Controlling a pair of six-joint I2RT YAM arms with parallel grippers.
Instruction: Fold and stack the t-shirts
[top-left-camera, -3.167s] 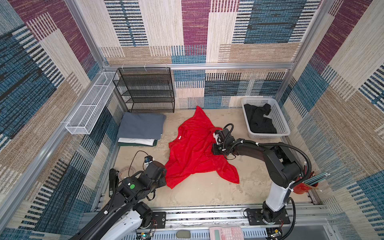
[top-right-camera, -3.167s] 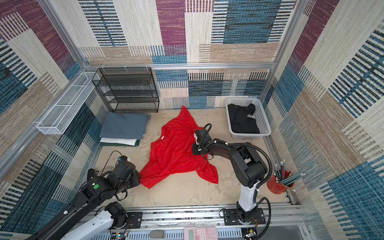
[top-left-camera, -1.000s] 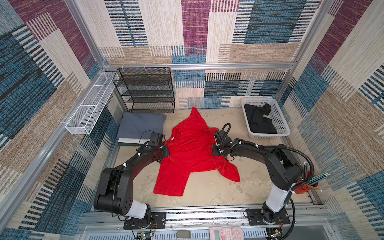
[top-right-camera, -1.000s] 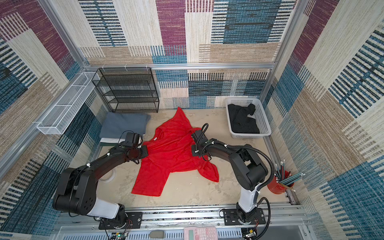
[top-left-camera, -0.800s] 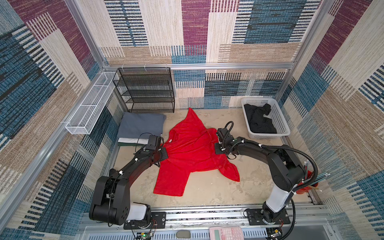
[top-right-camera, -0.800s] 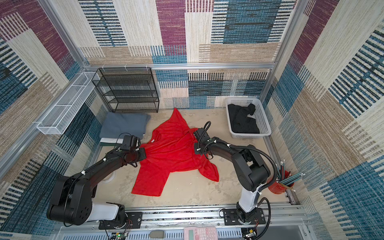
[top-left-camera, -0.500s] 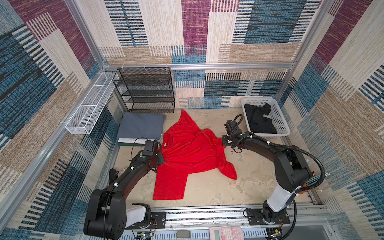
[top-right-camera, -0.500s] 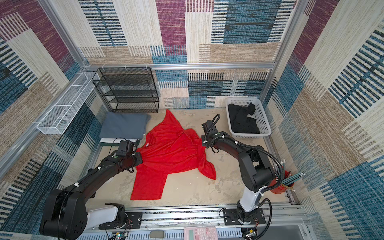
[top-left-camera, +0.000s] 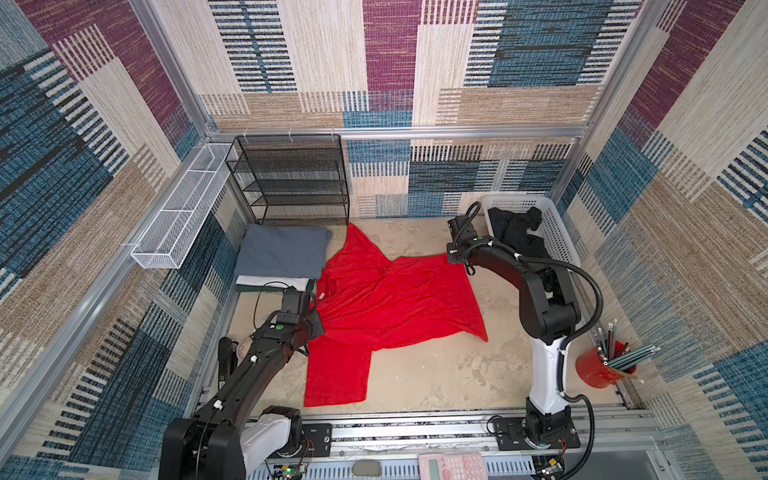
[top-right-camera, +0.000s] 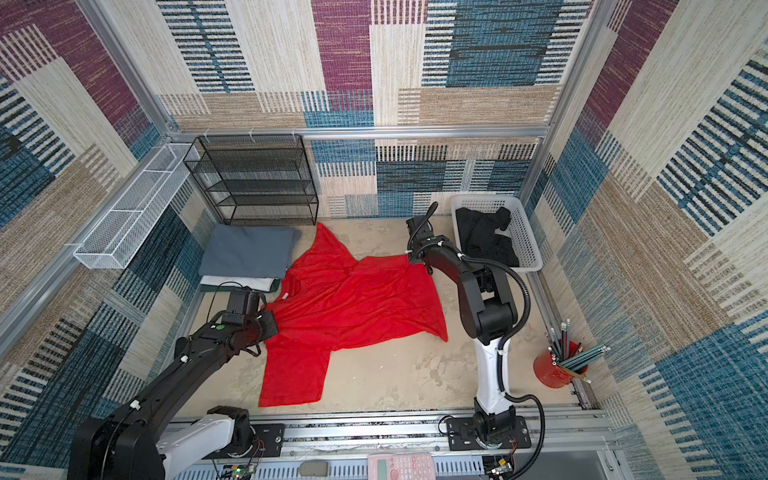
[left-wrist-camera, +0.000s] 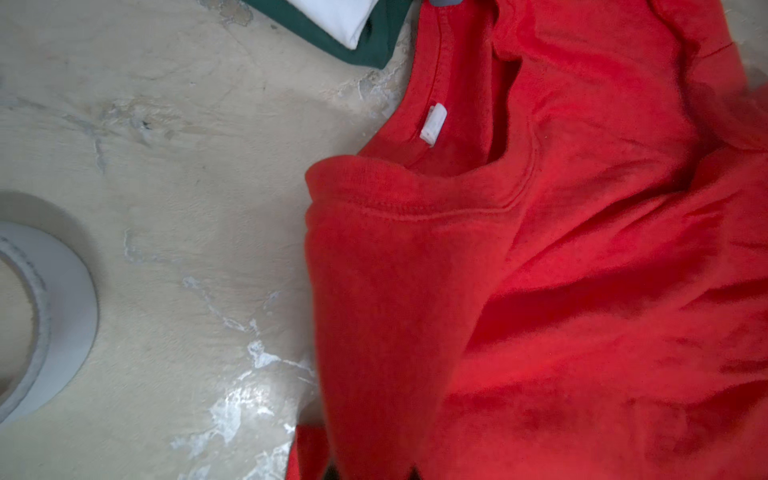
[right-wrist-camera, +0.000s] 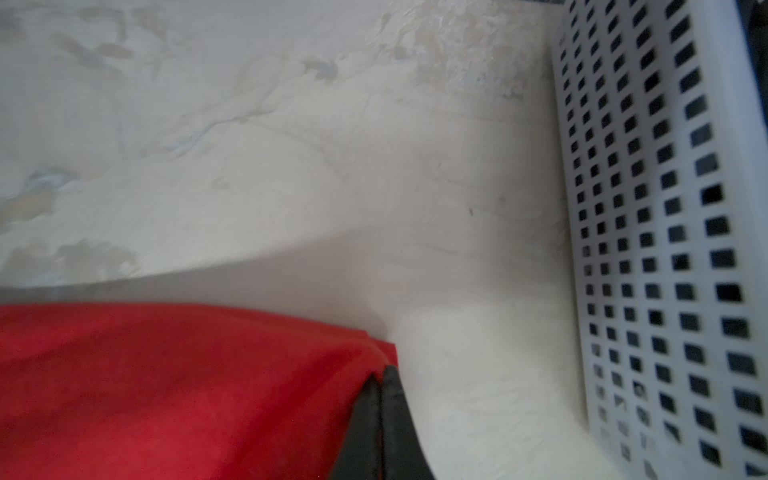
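Note:
The bright red t-shirt (top-left-camera: 399, 307) (top-right-camera: 353, 307) lies spread and creased across the middle of the table, its white neck label (left-wrist-camera: 432, 124) showing. My left gripper (top-left-camera: 309, 328) (left-wrist-camera: 374, 473) is shut on the shirt's left shoulder by the collar, and cloth covers its jaws. My right gripper (top-left-camera: 451, 257) (right-wrist-camera: 380, 386) is shut on the shirt's far right corner, beside the basket. A folded stack sits at the back left: a grey t-shirt (top-left-camera: 282, 253) on a white one (left-wrist-camera: 332, 12) on a dark green one (left-wrist-camera: 365, 45). A black t-shirt (top-left-camera: 519, 237) lies crumpled in the white basket (top-left-camera: 561, 232).
A black wire shelf (top-left-camera: 291, 183) stands at the back left, and a white wire tray (top-left-camera: 178, 224) hangs on the left wall. A red cup of pencils (top-left-camera: 602, 370) is at the right front. A tape roll (left-wrist-camera: 54, 316) lies near the left arm.
My right gripper carried its shirt corner back and right toward the basket. My left gripper drew the shoulder toward the front left. The red shirt now lies stretched wider.

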